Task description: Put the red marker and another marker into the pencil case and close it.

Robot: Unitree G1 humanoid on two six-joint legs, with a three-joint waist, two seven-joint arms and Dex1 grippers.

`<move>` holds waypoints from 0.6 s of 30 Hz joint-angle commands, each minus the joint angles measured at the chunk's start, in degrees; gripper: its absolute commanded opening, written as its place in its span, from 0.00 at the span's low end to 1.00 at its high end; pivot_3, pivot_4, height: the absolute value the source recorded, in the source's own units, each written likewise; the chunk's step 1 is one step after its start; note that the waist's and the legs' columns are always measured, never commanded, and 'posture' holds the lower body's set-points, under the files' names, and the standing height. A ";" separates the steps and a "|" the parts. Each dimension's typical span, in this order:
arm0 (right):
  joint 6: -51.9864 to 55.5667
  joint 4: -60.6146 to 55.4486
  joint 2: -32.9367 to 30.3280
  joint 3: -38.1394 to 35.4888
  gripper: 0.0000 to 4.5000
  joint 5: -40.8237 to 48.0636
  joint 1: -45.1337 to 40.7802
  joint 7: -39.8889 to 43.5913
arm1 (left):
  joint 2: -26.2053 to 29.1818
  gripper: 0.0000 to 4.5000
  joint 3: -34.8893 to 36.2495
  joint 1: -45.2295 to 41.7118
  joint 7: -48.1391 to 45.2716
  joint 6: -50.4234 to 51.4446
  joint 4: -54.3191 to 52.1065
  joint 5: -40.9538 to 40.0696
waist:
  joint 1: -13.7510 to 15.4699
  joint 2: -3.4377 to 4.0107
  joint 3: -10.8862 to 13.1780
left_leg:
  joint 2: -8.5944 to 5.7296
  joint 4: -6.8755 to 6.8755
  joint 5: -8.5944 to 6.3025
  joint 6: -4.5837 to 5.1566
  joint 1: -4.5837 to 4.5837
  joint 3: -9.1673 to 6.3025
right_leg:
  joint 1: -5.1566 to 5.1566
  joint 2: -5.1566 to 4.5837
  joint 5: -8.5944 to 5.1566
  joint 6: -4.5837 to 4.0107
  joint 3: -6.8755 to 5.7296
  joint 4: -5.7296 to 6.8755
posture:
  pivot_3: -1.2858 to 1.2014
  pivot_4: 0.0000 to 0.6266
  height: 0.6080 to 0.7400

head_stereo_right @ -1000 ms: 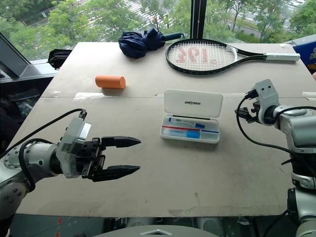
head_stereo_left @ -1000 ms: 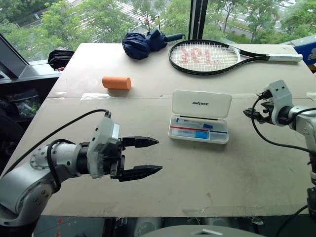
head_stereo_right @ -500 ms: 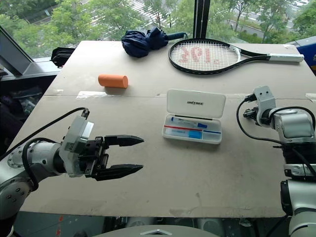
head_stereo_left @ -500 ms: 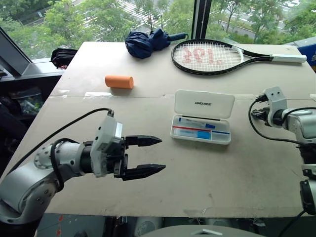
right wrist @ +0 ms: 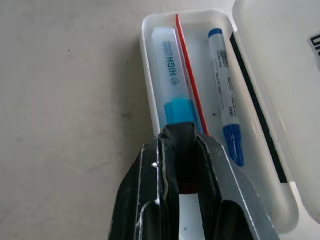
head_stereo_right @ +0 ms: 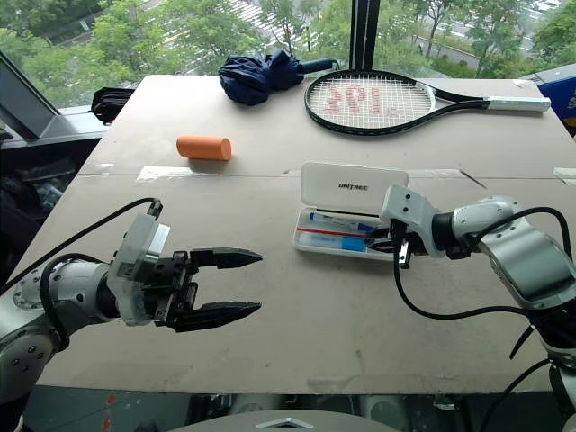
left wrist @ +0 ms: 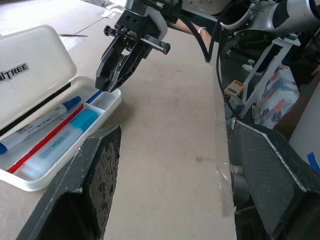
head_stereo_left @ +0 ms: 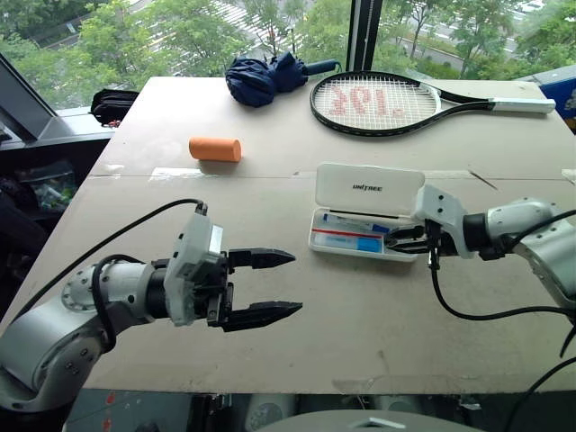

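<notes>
The white pencil case (head_stereo_left: 369, 187) lies open mid-table, its lid standing up at the back. In its tray lie a pale blue highlighter (right wrist: 170, 70) and, past a thin red divider edge, a white marker with a blue cap (right wrist: 223, 90). My right gripper (head_stereo_left: 393, 238) is shut, its tips at the tray's right end just above the highlighter's cyan cap (right wrist: 177, 107); something white with a dark red end shows between its fingers. My left gripper (head_stereo_left: 295, 283) hovers open over bare table, left of the case and nearer the front, pointing right.
At the back of the table lie an orange cylinder (head_stereo_left: 214, 149), a folded navy umbrella (head_stereo_left: 261, 79) and a tennis racket (head_stereo_left: 378, 101). A black object (head_stereo_left: 112, 106) sits past the far left edge. Bare tabletop stretches in front of the case.
My right gripper has swung in from the table's right side to the right end of the case and turned downward. The left gripper has kept still.
</notes>
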 commanded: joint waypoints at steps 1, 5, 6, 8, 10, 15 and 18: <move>-6.01 3.70 -0.62 1.85 0.00 -3.06 -1.19 3.63 | 0.83 0.80 2.17 0.11 0.22 -0.26 -1.99 -2.19 | 0.05 0.00 0.00 | 0.00 0.00 0.00 0.00 -0.02 -0.01 | 0.00 -0.01 0.00 0.00 0.00 -0.02 | 0.52 0.24 0.93; -8.51 7.08 -0.34 2.93 0.00 -4.56 -1.82 5.85 | 1.06 0.80 3.20 1.71 0.56 -0.32 -2.99 -2.60 | -0.17 0.00 0.01 | 0.01 -0.04 0.00 0.00 -0.04 0.01 | -0.05 -0.04 0.00 0.00 -0.01 -0.04 | 0.52 0.24 0.93; -8.94 7.79 -0.09 3.06 0.00 -4.90 -1.92 6.20 | 1.13 0.80 3.53 2.10 0.70 -0.32 -3.21 -2.72 | -0.23 0.00 0.01 | 0.01 -0.05 0.00 0.00 -0.04 0.02 | -0.05 -0.04 0.00 0.00 0.00 -0.04 | 0.52 0.24 0.93; -9.54 9.43 0.50 3.38 0.00 -5.71 -2.25 6.67 | 1.28 0.80 3.99 2.60 0.97 -0.31 -3.49 -2.97 | -0.21 0.00 0.01 | 0.03 -0.05 0.00 0.00 -0.02 0.00 | -0.05 -0.03 0.00 -0.01 -0.01 -0.01 | 0.52 0.24 0.93; -10.79 10.72 0.62 3.80 0.00 -6.78 -2.42 7.37 | 1.41 0.80 4.33 2.98 1.27 -0.32 -3.77 -3.26 | -0.19 0.00 0.01 | 0.03 -0.04 0.00 0.00 -0.01 0.00 | -0.05 -0.03 0.00 -0.01 -0.02 0.02 | 0.52 0.24 0.93; -11.76 11.40 0.84 2.48 0.52 -7.13 -2.31 8.01 | 1.52 0.80 4.86 3.92 1.69 -0.45 -4.17 -3.45 | -0.12 0.00 0.01 | 0.02 -0.04 0.00 0.00 -0.01 0.01 | -0.04 -0.04 0.00 -0.01 -0.01 0.00 | 0.52 0.24 0.93; -9.74 9.29 0.00 -1.72 0.61 -3.35 -1.26 8.55 | 1.42 0.80 5.14 4.38 1.91 -0.58 -4.38 -3.42 | -0.09 0.00 0.01 | 0.02 -0.04 0.00 0.00 -0.01 0.01 | -0.04 -0.05 0.00 -0.01 -0.01 0.00 | 0.52 0.24 0.93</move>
